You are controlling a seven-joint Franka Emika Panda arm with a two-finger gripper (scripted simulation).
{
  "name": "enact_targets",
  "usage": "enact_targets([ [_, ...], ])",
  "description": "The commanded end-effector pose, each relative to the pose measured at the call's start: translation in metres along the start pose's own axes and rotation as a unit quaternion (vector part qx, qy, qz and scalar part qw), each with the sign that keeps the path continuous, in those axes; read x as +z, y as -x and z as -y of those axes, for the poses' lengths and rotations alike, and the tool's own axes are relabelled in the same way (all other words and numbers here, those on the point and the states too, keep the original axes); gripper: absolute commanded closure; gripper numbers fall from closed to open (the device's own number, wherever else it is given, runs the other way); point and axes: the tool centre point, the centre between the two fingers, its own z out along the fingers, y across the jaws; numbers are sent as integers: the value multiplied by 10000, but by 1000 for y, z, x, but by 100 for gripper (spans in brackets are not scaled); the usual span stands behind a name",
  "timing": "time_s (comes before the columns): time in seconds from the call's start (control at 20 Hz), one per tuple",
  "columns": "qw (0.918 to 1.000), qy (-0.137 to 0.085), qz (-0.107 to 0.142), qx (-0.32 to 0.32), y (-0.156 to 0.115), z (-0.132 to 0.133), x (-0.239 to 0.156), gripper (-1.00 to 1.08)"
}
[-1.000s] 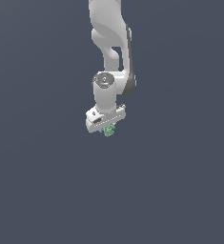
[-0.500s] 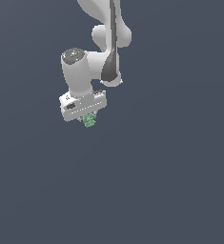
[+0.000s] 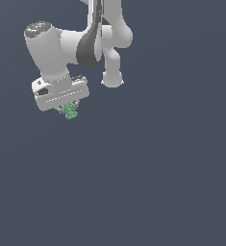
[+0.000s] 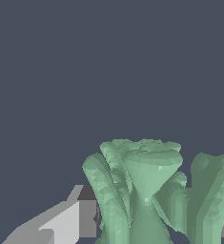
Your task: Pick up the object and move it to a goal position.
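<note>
Pincer (image 3: 70, 109): closed on the object (image 3: 69, 111), a small lumpy light-green item projecting just below the white hand; one finger (image 4: 61, 221) shows beside it in the wrist view. Change: arm has swung toward the exterior view's left and risen over the last second, object travelling with it. Status, judged: grasp holding, transport under way; no goal marker visible
</note>
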Motion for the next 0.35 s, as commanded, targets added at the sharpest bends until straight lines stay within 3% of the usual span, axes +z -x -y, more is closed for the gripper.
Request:
enact_targets([
  [0.0, 10000, -4, 5, -8, 6, -10, -9, 108],
  [0.3, 10000, -1, 9, -7, 10, -19, -18, 108],
])
